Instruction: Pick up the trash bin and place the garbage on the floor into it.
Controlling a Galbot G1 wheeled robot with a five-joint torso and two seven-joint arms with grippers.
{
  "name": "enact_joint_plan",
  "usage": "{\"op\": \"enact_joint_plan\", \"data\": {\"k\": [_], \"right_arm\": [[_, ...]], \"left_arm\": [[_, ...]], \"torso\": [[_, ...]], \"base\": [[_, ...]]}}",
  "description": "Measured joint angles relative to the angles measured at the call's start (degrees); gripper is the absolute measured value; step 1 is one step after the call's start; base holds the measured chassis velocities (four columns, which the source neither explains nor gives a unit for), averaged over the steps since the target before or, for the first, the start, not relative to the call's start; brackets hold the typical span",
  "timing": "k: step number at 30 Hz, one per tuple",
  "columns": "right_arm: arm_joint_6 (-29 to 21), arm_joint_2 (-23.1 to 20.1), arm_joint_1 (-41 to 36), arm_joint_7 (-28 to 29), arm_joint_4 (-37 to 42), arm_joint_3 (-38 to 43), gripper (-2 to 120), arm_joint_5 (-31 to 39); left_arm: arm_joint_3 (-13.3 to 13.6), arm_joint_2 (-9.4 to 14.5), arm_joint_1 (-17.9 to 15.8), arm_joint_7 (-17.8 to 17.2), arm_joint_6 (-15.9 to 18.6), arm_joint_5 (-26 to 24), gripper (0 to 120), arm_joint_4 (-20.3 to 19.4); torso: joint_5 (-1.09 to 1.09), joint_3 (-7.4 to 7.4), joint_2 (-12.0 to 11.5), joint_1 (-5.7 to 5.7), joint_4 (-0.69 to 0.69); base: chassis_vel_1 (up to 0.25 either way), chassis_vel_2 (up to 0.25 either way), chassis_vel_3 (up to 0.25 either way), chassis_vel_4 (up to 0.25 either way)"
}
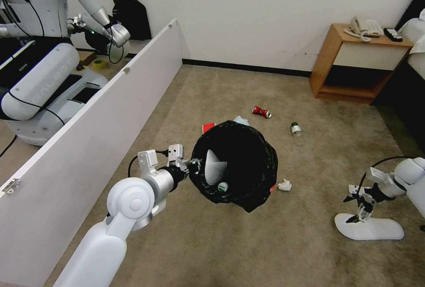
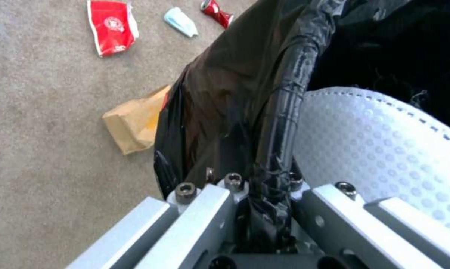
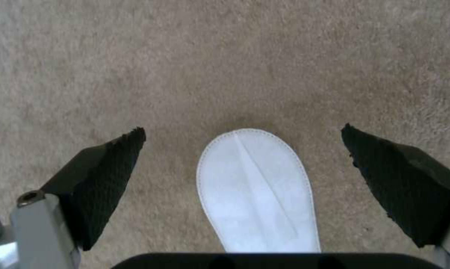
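1. Left gripper [image 1: 191,164] clamped on bin [image 1: 241,163] rim, bin held over mid-carpet [image 1: 310,251].
2. Right gripper [image 3: 242,164] jaws wide, empty, straddling slipper [image 3: 257,194] on carpet.
3. Can [image 1: 261,111], bottle [image 1: 295,129], tissue [image 1: 285,185] lie near bin.

Right gripper [image 3: 242,149] spread wide above a white slipper [image 3: 257,194] lying on the carpet [image 3: 225,56]

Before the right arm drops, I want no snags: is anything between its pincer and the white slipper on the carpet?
Nothing visible. The right pincer hangs open directly above the white slipper, its toe lying between the two fingers with only bare carpet around. The left pincer grips the trash bin rim, away from it.
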Motion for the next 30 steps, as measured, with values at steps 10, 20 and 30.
{"op": "enact_joint_plan", "data": {"k": [10, 20, 30], "right_arm": [[2.92, 3.21, 4.3, -2.6, -6.74, 0.12, 100, -6.02], [3.57, 4.31, 4.35, -3.32, -9.05, 1.46, 100, -8.1], [3.85, 5.2, 3.16, -2.42, -10.79, 3.54, 100, -9.22]], "left_arm": [[-0.56, -0.13, 0.72, 0.49, -0.09, 0.66, 0, 0.05], [-0.59, -0.27, 1.08, 0.59, -0.14, 1.12, 0, 0.09], [-0.83, -0.41, 2.34, 1.15, -0.17, 2.4, 0, -0.04]], "torso": [[0.0, -0.01, 0.01, 0.0, -0.03], [0.0, -0.01, 0.01, 0.0, -0.02], [0.0, -0.01, 0.01, 0.0, -0.03]], "base": [[0.0, 0.0, 0.0, 0.0], [0.0, 0.0, 0.0, 0.0], [0.0, 0.0, 0.0, 0.0]]}}
